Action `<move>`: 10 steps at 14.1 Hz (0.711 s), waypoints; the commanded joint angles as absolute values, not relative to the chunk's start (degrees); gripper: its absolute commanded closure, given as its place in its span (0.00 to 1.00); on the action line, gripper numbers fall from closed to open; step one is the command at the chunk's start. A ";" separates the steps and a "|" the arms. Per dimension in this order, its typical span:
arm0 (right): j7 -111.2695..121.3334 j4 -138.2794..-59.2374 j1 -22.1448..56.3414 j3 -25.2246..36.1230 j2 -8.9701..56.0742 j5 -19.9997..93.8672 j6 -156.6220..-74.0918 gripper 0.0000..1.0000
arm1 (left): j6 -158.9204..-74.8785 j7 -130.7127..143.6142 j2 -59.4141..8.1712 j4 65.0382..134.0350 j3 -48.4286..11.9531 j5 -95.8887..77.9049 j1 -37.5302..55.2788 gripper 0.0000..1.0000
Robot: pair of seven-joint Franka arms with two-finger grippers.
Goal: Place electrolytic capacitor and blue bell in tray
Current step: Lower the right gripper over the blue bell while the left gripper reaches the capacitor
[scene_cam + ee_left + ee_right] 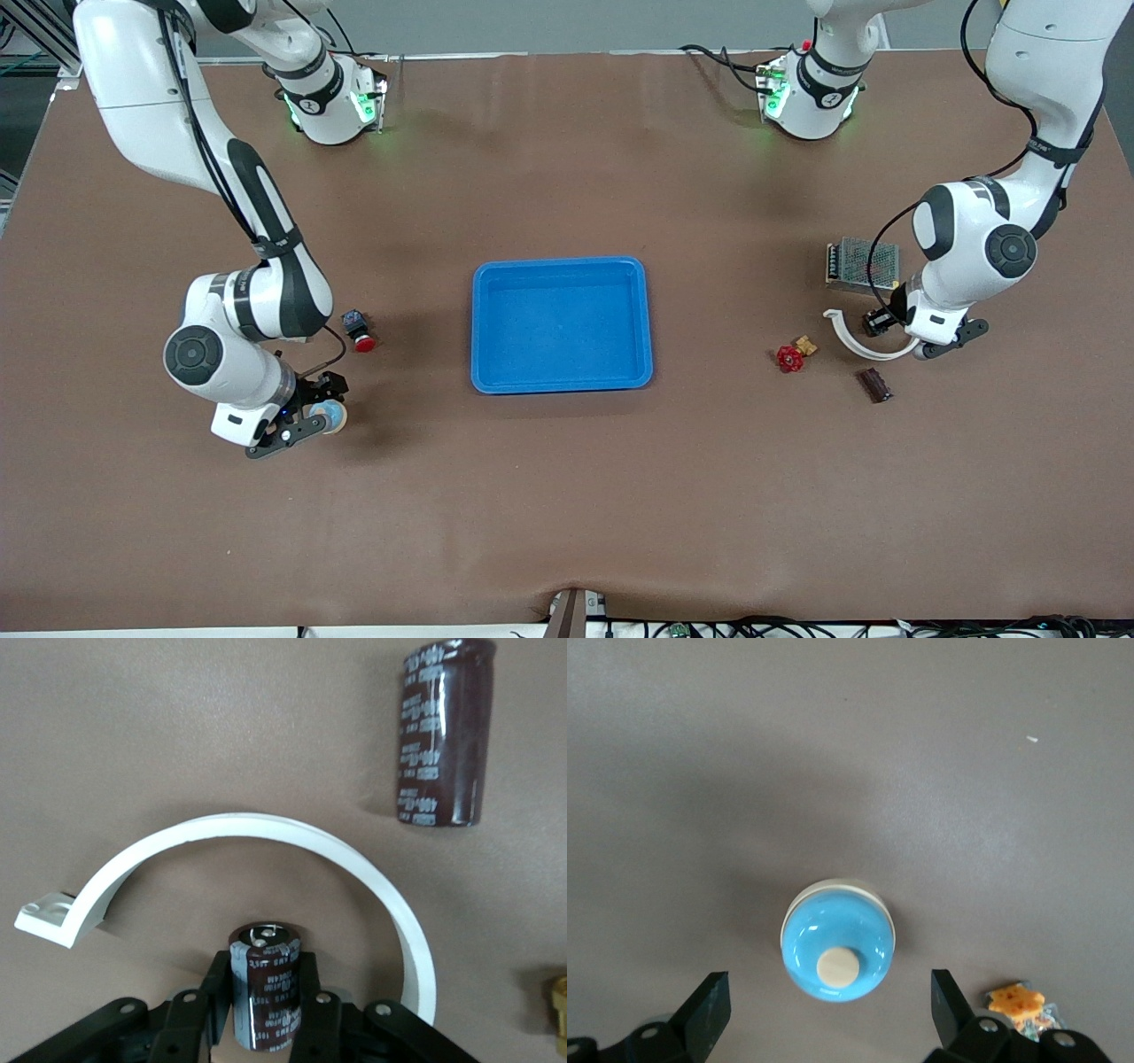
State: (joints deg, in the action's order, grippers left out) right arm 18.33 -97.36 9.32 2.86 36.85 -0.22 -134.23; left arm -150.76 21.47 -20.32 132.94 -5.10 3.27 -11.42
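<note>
The left gripper (266,1010) pinches a dark cylindrical electrolytic capacitor (264,985) between its black fingers, low over the brown table (567,496) inside the arc of a curved white plastic strip (266,837) toward the left arm's end. The right gripper (828,1010) is spread wide around the blue bell (838,940), a glossy sky-blue dome with a cream button on top and a pale base rim, resting on the table toward the right arm's end; its fingers do not touch it. The tray (562,266), shallow bright-blue smooth plastic with rounded corners and a raised rim, sits mid-table with nothing in it. A second capacitor (874,385), brown and glossy with printed markings, lies on its side near a red valve handle (789,358). A metal mesh-covered box (863,264) sits beside the left arm, and a red push button (359,330) near the right arm.
</note>
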 commanded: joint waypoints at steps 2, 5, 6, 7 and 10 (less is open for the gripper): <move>20.12 -94.58 9.49 2.81 39.55 -1.23 -135.35 0.00 | -148.46 24.87 -16.36 133.07 -7.46 4.04 -10.99 1.00; 23.19 -94.31 8.88 2.81 40.25 -1.14 -136.05 0.00 | -143.63 28.90 -12.67 132.37 -11.41 4.04 -10.99 1.00; 24.16 -94.31 8.79 2.81 40.51 -1.06 -136.23 0.00 | -142.48 31.18 -11.79 132.02 -13.08 4.04 -10.99 1.00; 24.34 -94.31 8.88 2.81 40.78 -0.88 -136.75 0.00 | -141.25 33.72 -11.34 131.49 -15.01 4.04 -10.99 1.00; 24.35 -94.75 8.96 2.72 41.39 -0.62 -138.08 0.00 | -140.89 39.88 -10.98 130.26 -19.67 4.04 -10.90 1.00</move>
